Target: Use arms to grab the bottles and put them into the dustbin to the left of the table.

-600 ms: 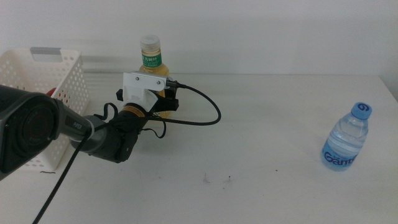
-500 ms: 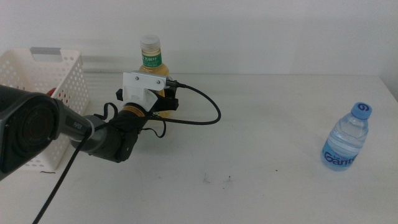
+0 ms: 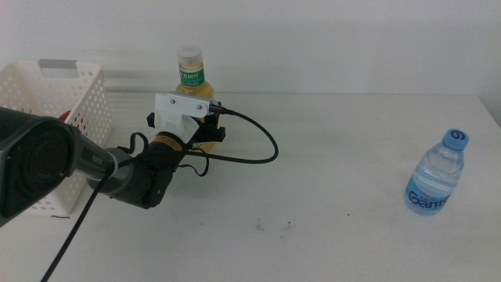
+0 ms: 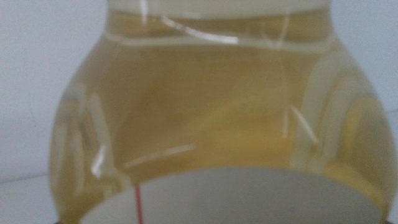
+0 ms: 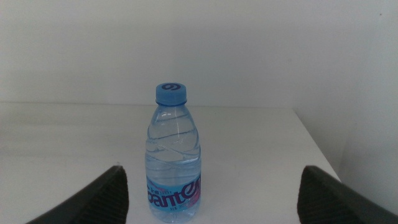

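Your left gripper reaches the yellow tea bottle at the back of the bench, beside the dustbin; whether it grips, you cannot tell. Your right gripper waits spread wide, facing the water bottle standing near the bench's right edge.

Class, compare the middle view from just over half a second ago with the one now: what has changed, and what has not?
The left pincer at the yellow tea bottle has edged very slightly toward it, its cable shifting a little. The tea bottle, water bottle and dustbin stayed where they were.
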Motion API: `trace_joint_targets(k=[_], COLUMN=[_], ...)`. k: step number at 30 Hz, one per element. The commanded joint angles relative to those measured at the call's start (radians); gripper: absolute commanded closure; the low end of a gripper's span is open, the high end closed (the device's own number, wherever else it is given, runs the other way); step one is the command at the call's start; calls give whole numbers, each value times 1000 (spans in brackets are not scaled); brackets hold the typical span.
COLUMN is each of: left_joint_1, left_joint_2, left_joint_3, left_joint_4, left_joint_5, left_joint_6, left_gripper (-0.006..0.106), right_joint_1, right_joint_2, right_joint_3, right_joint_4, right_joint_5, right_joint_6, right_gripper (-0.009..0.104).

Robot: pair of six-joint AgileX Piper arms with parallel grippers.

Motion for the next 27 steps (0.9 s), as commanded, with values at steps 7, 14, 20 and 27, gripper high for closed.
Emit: trace_joint_targets(k=[7,14,20,27], left_joint_1=[1,1,-1,-1], left_joint_2=[-163,-332,-493,-705], left_joint_3=[119,244,297,303], left_joint_4=[12,33,53,95], left_joint_5=[-25,51,163,455], left_joint_6=[-1,-1,-1,-9], left_gripper=[102,102,102,102], right_joint_1=[-8,-8,-8,-8], right_joint_2=[-5,-5,-5,-5], right_joint_3=[4,4,4,4], right_joint_4=[-7,-7,-7,-7], right_joint_5=[-9,-9,-9,-9], right_joint_6=[-6,-6,-6,-6], right_gripper=[20,20,20,20])
